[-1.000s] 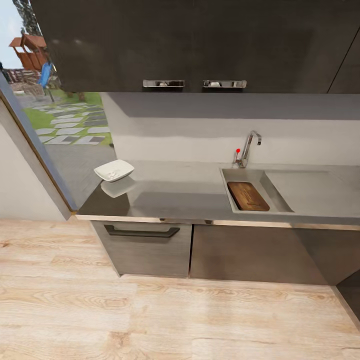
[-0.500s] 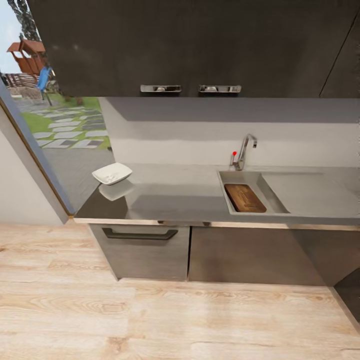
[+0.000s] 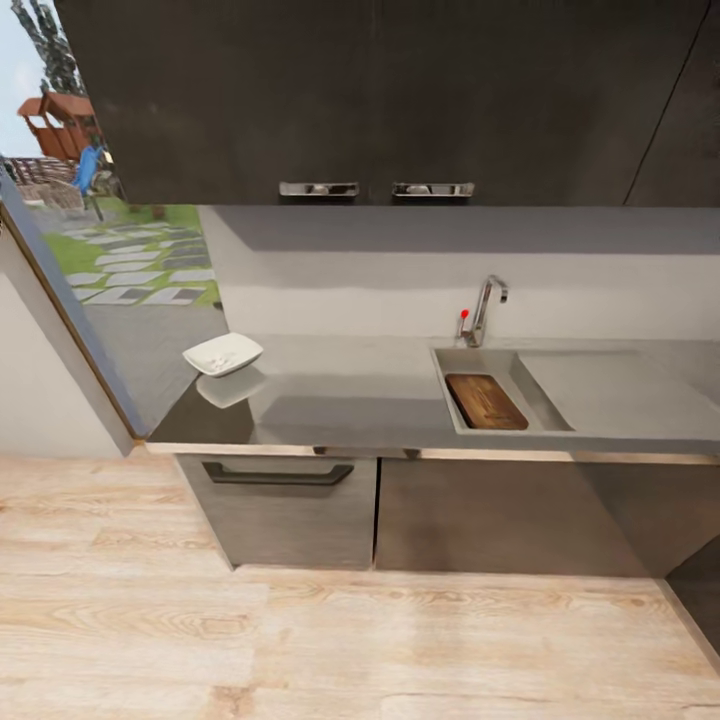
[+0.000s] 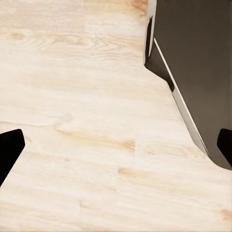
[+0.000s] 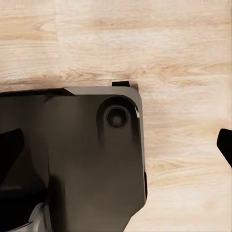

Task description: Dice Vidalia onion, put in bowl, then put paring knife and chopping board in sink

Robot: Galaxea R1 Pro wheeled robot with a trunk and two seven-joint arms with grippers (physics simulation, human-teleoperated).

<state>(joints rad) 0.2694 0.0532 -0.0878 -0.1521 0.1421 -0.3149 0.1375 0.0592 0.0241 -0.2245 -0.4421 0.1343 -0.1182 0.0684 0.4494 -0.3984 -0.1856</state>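
Taking the grey rectangular recessed sink [image 3: 520,362] as the landmark and reading from left to right: well to its left, near the window end of the long grey glossy countertop [image 3: 350,395], sits the white shallow squarish bowl [image 3: 223,354], with something pale inside that is too small to name; inside the basin itself lies the brown wooden chopping board [image 3: 486,401], flat on the bottom, and just behind the basin stands the chrome tap with its red-tipped lever [image 3: 480,312]. The paring knife cannot be made out at this size, nor any onion. Judged from this, the work is at its end: the board is in the sink, and the robot stands back from the dark grey cabinets on the pale wooden floor [image 3: 300,640], so the next move calls for little beyond confirming that the knife lies in the basin too. In the wrist views the left gripper [image 4: 116,145] and the right gripper [image 5: 116,145] each show dark fingertips at opposite edges of the picture, spread wide with nothing between them, over the floor and the robot's own dark base. Against the earlier head frames the counter sits lower and smaller in view: the camera has drawn back, while bowl and board keep their places.
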